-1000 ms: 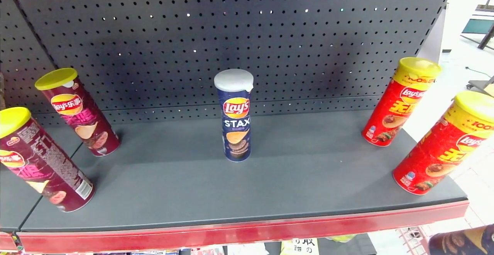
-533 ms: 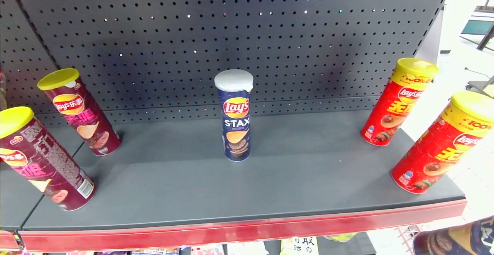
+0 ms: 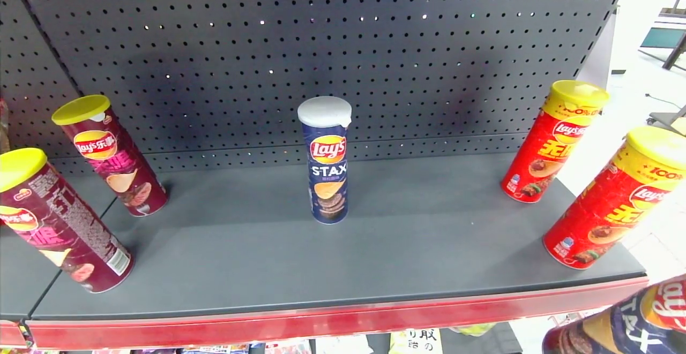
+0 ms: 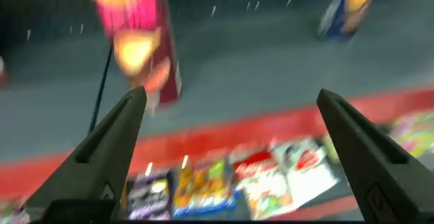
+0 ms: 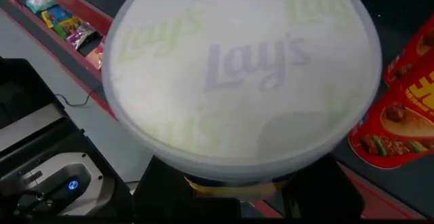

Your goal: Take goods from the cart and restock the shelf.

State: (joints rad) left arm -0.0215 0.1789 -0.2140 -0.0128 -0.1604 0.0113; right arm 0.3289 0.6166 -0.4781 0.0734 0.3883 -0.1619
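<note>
A dark blue chip can (image 3: 627, 324) with a white lid (image 5: 237, 68) pokes into the head view at the lower right, just below the shelf's red front edge (image 3: 321, 322). My right gripper (image 5: 237, 195) is shut on it, its dark fingers beside the can body under the lid. A matching blue can (image 3: 328, 166) stands upright mid-shelf near the back. My left gripper (image 4: 227, 156) hangs open and holds nothing in front of the shelf edge, facing a maroon can (image 4: 139, 41) and the blue can (image 4: 349, 7).
On the grey shelf (image 3: 268, 268), two maroon cans (image 3: 107, 153) (image 3: 59, 220) stand at the left and two red cans (image 3: 557, 140) (image 3: 616, 198) at the right. A pegboard (image 3: 321, 49) backs it. Snack packets (image 4: 203, 183) lie on the level below.
The held blue can has risen and moved left, further into the head view's lower right corner. The cans on the shelf have not moved.
</note>
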